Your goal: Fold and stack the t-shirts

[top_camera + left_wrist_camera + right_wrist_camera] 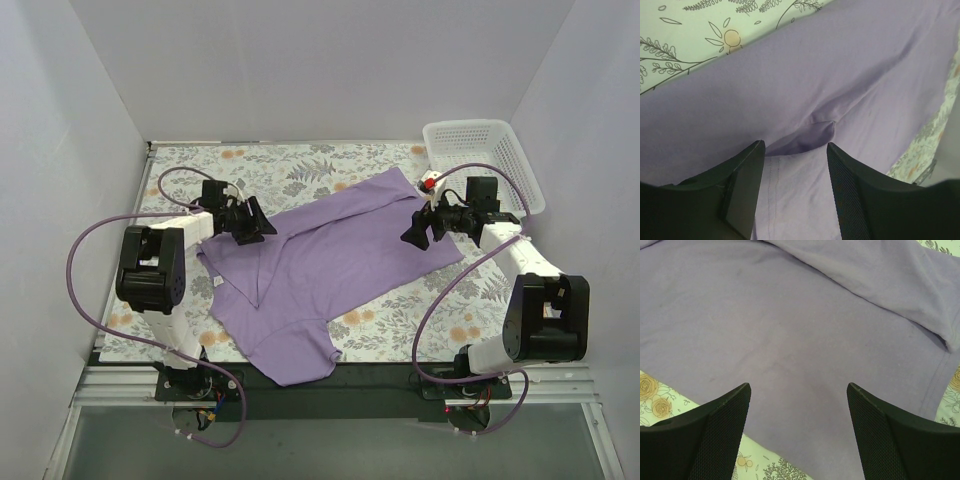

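We see one purple t-shirt (330,260) lying on the flowered counter (280,165). It is spread out mostly flat and sits slanted. One end points to the back right, and the other end comes to the front, where it reaches over the dark strip at the near edge of the counter. A long crease runs down the left part of the shirt.

The left claw (255,222) is at the left edge of the t-shirt, low over the cloth. In the left wrist view the left claw (795,165) is released, with a gap in the middle. A little bump of purple cloth (815,135) pokes up just past that gap. We cannot tell if the claw touches the cloth.

The right claw (418,232) is at the right edge of the shirt, across from the left one. In the right wrist view the right claw (799,410) is spread wide and grips nothing. Under it the cloth (790,330) is smooth. A folded flap lies at the top right of that view, and a sewn hem runs down the right side. A bit of flowered counter (660,395) shows at the corners.

A white basket (470,125) stands in the back right corner of the counter, apart from the shirt.
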